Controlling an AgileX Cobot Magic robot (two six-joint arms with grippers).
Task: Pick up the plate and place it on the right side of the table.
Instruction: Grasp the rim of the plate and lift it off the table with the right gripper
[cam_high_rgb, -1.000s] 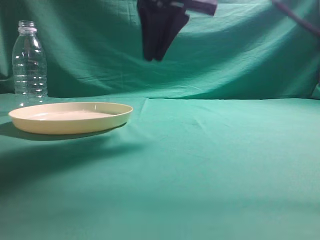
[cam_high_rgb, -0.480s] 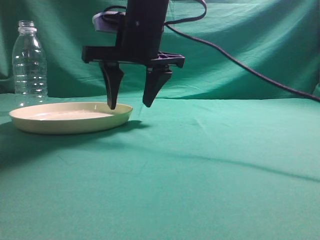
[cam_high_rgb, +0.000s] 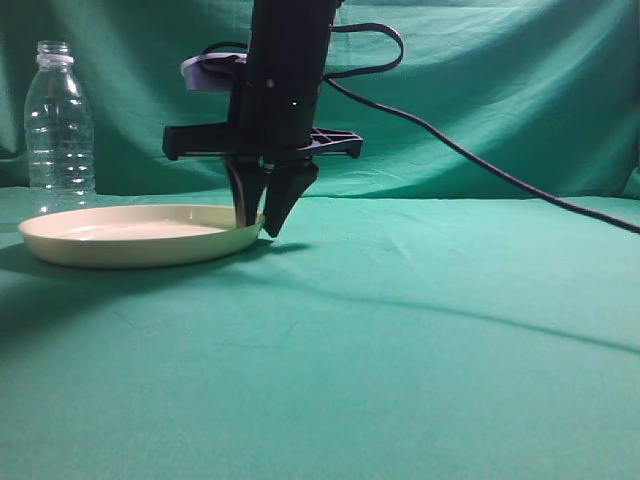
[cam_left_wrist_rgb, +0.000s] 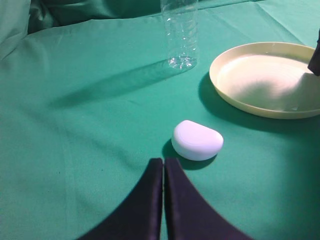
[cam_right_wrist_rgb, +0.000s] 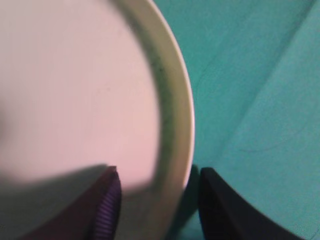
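Teal cloth table (cam_high_rgb: 420, 340), matching backdrop (cam_high_rgb: 500, 90); plate (cam_high_rgb: 140, 235) at left.

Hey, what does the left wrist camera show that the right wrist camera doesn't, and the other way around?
Only the left wrist view shows the clear bottle standing behind the plate, a small white rounded case lying on the cloth apart from the plate, and the left tool with its fingers pressed together, empty.

Only the right wrist view shows the right tool up close, its two fingers straddling the plate's rim, one inside and one outside, with gaps still visible.

Both show the cream plate and the green table cloth.
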